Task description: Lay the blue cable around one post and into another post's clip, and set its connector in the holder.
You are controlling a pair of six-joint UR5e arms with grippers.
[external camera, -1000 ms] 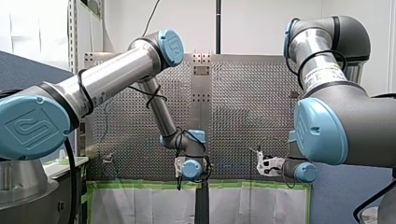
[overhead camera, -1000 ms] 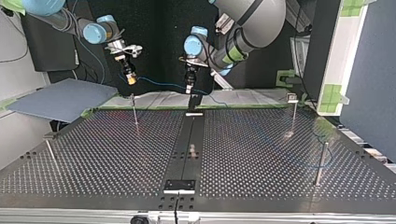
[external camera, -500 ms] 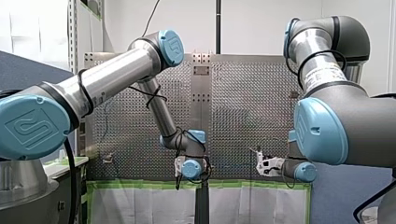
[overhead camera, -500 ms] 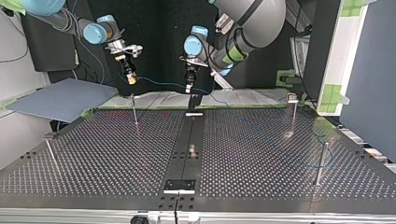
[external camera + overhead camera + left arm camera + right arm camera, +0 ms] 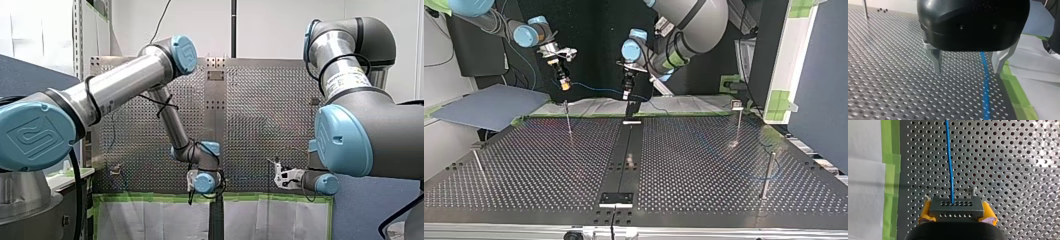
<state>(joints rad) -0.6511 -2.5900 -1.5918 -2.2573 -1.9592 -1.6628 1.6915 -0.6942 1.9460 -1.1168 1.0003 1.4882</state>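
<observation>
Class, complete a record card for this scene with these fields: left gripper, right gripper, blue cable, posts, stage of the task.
left gripper: open, its metal fingers either side of the blue cable
right gripper: shut on the connector, yellow pads at the connector's sides
blue cable: leaves the connector ahead of the right gripper, over the perforated table
posts: four, upright on the table
stage of the task: connector in the right gripper, not in a holder
</observation>
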